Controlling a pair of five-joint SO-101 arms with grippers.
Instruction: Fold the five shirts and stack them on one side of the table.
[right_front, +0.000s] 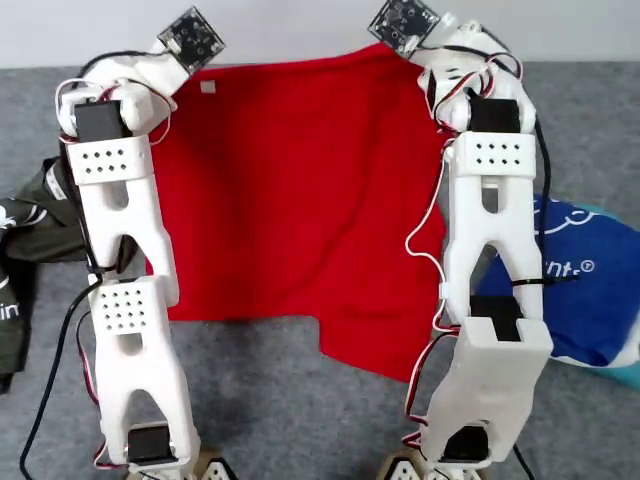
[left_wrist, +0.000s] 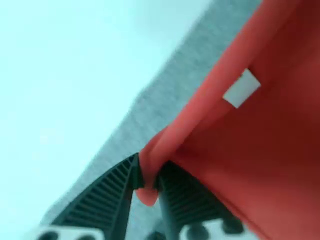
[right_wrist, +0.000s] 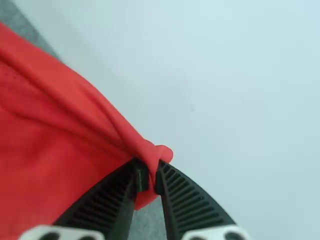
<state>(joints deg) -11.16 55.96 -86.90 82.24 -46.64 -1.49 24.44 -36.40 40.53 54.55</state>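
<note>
The left gripper has its jaws nearly closed, pinching a fold of the red shirt at its far edge. The right gripper pinches the other far corner just as narrowly. The shirt's far edge is held up off the grey table.

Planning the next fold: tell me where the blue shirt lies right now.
In the high view the blue shirt lies on the table's right side, next to the right arm, to the right of the red shirt.
</note>
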